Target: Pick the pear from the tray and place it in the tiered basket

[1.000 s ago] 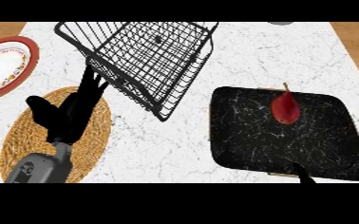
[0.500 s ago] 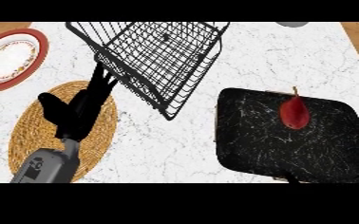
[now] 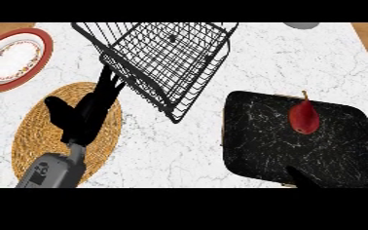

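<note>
A red pear [image 3: 304,116] lies on the black marbled tray [image 3: 259,146] at the right, stem pointing away from me. The black wire tiered basket [image 3: 165,61] stands at the top centre. My left hand [image 3: 86,117] is open over the woven mat, fingers straight and reaching up to the basket's left edge. Only a dark tip of my right hand [image 3: 302,179] shows at the lower edge, in front of the tray and below the pear.
A round woven mat [image 3: 36,131] lies at the left under my left hand. A red-rimmed plate [image 3: 45,44] sits at the far left. A grey object [image 3: 302,25] peeks in at the top right. White marble counter lies between basket and tray.
The view has shifted, so everything sits a little further right. My left hand stays open over the mat. The pear has not moved on the tray.
</note>
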`<state>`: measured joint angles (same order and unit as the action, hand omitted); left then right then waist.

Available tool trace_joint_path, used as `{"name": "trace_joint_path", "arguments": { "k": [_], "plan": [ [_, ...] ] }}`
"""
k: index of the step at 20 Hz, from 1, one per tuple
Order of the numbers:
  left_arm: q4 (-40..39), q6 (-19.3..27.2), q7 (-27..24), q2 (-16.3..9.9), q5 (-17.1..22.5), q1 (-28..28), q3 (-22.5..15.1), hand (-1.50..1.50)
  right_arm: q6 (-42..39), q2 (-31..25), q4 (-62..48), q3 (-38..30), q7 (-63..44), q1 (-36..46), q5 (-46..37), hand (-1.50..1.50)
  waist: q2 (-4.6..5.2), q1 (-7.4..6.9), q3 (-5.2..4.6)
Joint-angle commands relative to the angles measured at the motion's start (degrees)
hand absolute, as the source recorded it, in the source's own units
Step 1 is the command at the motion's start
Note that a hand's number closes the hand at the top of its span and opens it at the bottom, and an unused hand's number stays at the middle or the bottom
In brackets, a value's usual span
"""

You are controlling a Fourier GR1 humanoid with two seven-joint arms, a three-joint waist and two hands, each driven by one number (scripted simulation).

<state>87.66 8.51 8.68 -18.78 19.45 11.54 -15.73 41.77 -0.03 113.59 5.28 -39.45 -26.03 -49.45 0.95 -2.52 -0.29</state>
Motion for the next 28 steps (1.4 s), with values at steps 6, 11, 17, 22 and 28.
{"name": "trace_joint_path", "arguments": {
  "k": [6, 11, 17, 22, 28],
  "plan": [
    [-2.89, -1.01, 0.56, 1.03, -0.70, -1.05, 0.37, 0.00, -13.49, 0.03, -6.52, 3.13, -30.57, 23.25, -17.91, -1.50, -0.65, 1.66, 0.21],
    [-2.14, -0.10, 4.05, 2.49, -0.84, 1.31, 0.96, 0.00, -13.94, 0.03, -11.39, 3.45, -34.84, 28.31, -20.82, -1.50, -0.82, 2.32, 0.27],
    [-3.87, 0.05, 1.37, 3.81, -2.84, 0.40, 1.00, 0.00, -10.18, 0.03, -14.13, 2.20, -34.06, 26.15, -21.45, -1.50, -0.82, 2.87, 0.30],
    [-6.25, -2.28, 1.85, 3.73, -1.65, 0.93, 2.92, 0.00, -12.44, 0.03, -11.83, 4.31, -35.99, 25.85, -23.56, -1.50, -0.85, 3.16, 0.25],
    [-3.21, -3.60, 3.54, 2.63, -0.68, 0.85, 5.59, 0.00, -6.47, 0.03, -15.19, 2.16, -31.99, 25.25, -21.39, -1.50, -0.89, 2.94, 0.28]
  ]
}}
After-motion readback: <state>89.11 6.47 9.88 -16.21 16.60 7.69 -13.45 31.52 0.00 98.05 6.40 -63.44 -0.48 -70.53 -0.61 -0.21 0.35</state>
